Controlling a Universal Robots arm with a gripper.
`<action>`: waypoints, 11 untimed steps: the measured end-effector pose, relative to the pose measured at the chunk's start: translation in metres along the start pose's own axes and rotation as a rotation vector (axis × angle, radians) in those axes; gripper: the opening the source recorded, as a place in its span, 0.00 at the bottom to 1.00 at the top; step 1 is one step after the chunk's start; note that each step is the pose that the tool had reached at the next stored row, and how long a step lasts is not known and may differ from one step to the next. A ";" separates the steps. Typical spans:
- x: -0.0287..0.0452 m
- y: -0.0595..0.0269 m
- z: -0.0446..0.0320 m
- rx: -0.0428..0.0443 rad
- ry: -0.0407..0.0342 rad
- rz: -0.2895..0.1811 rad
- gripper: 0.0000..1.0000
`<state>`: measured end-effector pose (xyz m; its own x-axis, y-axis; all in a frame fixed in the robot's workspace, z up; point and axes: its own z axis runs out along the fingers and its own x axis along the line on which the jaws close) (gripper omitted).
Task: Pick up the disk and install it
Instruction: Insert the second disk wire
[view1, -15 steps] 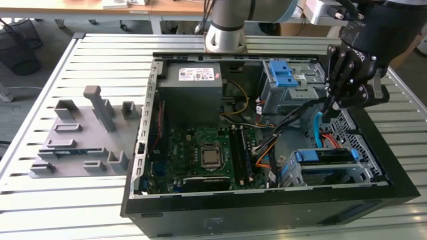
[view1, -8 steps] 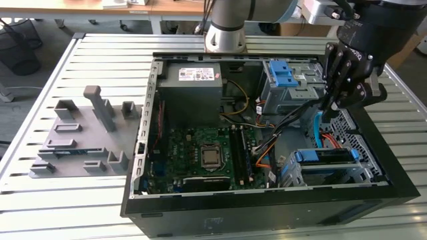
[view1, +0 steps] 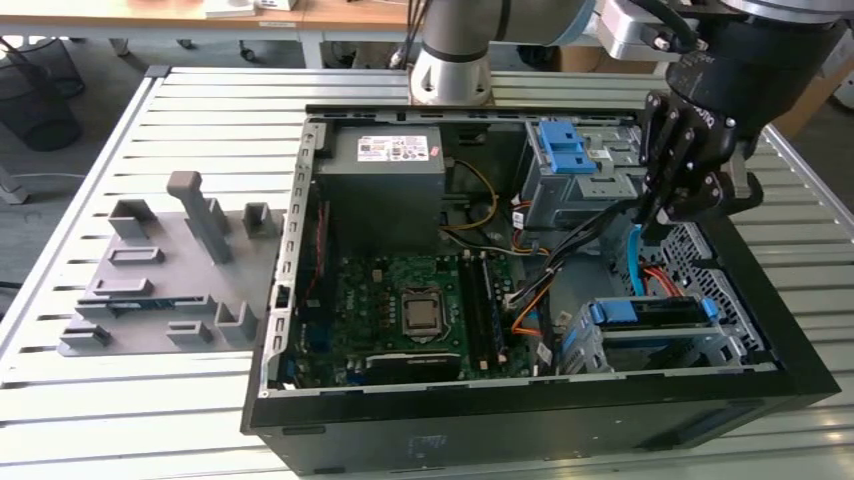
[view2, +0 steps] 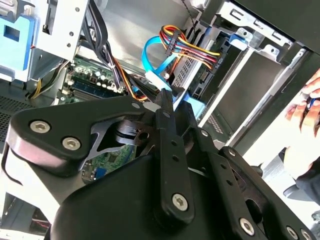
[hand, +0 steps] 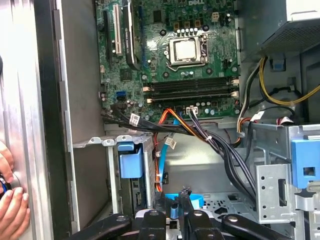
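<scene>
- Disk (view1: 650, 312) sits seated in the lower drive bay of the computer case (view1: 747, 395) — blue rails showing.
- Tool (view1: 663, 212) hovers above it inside the case; can't tell whether it's open or closed.

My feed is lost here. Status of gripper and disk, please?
Gripper inside case, beside blue cable. Disk sits in drive cage, apart from gripper. Person's hand outside case wall.

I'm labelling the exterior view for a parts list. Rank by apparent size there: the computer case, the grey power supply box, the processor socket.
1. computer case, by far the largest.
2. power supply box.
3. processor socket, clearly the smallest.
</scene>
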<state>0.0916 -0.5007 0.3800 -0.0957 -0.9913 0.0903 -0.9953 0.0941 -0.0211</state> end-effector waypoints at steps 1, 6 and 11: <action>-0.0002 0.0000 0.0010 0.0000 0.0000 0.000 0.25; -0.0007 0.0001 0.0061 0.0002 0.0026 0.000 0.25; -0.0012 0.0002 0.0110 0.0006 0.0059 0.000 0.25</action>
<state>0.0916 -0.5005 0.3690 -0.0956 -0.9908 0.0962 -0.9953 0.0940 -0.0217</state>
